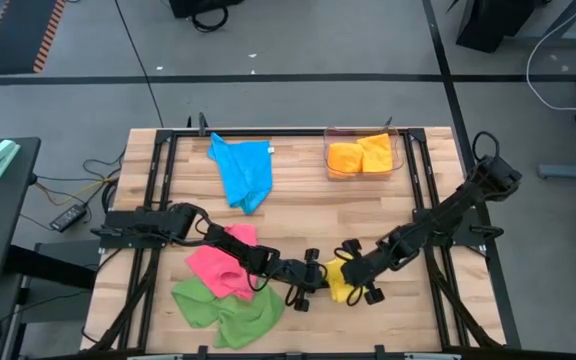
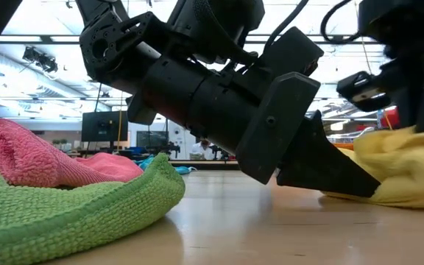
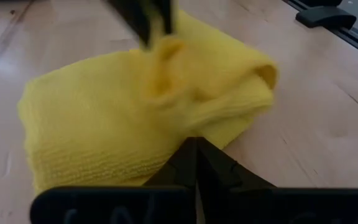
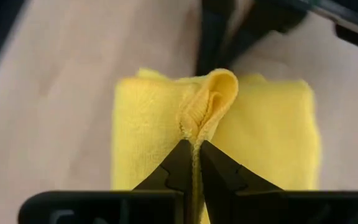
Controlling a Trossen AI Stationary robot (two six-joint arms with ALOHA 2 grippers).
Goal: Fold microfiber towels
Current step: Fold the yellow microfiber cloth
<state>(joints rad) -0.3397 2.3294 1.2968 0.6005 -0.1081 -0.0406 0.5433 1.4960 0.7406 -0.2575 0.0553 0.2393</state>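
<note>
While both arms meet low over the table's front middle, the right gripper (image 4: 193, 163) pinches a raised fold of the yellow towel (image 4: 272, 143) between closed fingers; the left gripper (image 3: 196, 163) sits with fingers pressed together at the same towel's opposite edge, though whether cloth is caught between them I cannot tell; the yellow towel (image 1: 339, 283) lies bunched on the wooden table (image 1: 298, 215) between the two grippers. Just beside the left arm lie a crumpled pink towel (image 1: 220, 263) and a green towel (image 1: 226, 311) overlapping it; a blue towel (image 1: 243, 172) lies toward the far edge; orange towels (image 1: 361, 155) sit in a clear bin (image 1: 400, 150) at the far right.
</note>
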